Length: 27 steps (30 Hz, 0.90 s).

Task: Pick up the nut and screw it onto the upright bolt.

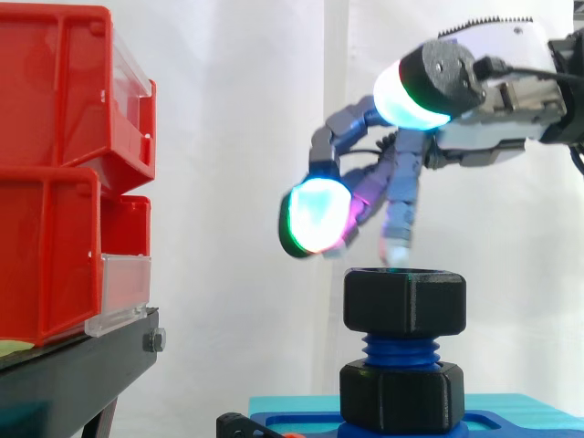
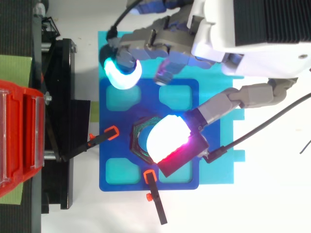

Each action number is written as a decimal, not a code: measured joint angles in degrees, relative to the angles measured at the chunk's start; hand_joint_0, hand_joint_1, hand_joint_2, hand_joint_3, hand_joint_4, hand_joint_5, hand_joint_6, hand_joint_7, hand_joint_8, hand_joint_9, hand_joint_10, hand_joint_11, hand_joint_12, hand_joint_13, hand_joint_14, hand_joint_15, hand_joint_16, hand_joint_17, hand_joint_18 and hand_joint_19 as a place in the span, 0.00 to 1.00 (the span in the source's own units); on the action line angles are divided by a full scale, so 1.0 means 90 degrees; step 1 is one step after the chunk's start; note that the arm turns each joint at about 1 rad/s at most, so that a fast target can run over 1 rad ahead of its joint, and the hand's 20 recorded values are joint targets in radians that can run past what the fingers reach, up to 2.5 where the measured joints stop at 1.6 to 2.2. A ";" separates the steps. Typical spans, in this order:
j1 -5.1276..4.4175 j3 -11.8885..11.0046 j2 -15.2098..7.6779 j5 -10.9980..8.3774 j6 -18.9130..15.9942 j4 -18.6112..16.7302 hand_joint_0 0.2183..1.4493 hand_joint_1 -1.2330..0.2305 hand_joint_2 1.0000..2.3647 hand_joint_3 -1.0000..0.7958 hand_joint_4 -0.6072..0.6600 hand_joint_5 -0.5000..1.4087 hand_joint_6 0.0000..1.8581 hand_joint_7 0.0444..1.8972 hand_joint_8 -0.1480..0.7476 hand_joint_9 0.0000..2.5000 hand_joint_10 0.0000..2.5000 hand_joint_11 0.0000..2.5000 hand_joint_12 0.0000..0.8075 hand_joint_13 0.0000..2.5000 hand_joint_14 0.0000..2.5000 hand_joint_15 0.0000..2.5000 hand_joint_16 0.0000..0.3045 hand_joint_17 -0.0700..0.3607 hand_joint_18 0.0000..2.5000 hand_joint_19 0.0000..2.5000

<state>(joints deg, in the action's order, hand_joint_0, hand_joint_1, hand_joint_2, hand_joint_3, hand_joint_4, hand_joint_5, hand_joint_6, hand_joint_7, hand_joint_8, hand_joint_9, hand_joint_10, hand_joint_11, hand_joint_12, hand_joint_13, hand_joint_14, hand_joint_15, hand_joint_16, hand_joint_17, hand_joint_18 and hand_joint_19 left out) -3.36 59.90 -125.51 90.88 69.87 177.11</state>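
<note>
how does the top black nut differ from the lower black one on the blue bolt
The upper nut sits at the top end of the blue bolt; the lower nut sits at its foot. The upper nut lies right under the open robot hand, whose fingers hang just above it; the lower nut is farther down. Both are black, hexagonal and much alike in size.

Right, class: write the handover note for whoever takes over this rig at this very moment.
Hand: open, fingers relaxed, holding nothing, just above the nut.
The nut sits on top of the upright bolt, with blue threads bare between it and the black collar below.
Done: nut placed on the bolt, seemingly started.
Left: probably screwing it further down.
</note>
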 measured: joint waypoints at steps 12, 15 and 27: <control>-0.0121 0.0003 -0.0008 0.0003 0.0096 0.0037 0.18 0.69 0.00 0.28 0.51 0.14 0.27 0.25 0.17 0.03 0.00 0.00 0.23 0.00 0.00 0.00 0.10 0.32 0.00 0.00; -0.0167 0.0085 -0.0007 -0.0006 0.0098 -0.0026 0.18 0.69 0.00 0.28 0.53 0.15 0.27 0.25 0.15 0.02 0.00 0.00 0.24 0.00 0.00 0.00 0.10 0.33 0.00 0.00; -0.0297 0.0197 -0.0009 -0.0031 0.0093 -0.0136 0.18 0.68 0.00 0.28 0.55 0.16 0.27 0.26 0.19 0.06 0.00 0.00 0.22 0.01 0.00 0.00 0.09 0.31 0.00 0.00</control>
<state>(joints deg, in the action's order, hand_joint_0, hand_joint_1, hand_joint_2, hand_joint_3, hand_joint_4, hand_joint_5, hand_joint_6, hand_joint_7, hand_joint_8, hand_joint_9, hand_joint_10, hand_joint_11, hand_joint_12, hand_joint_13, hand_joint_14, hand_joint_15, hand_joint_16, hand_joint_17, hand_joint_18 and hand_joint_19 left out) -6.03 61.68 -125.59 90.61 70.71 175.89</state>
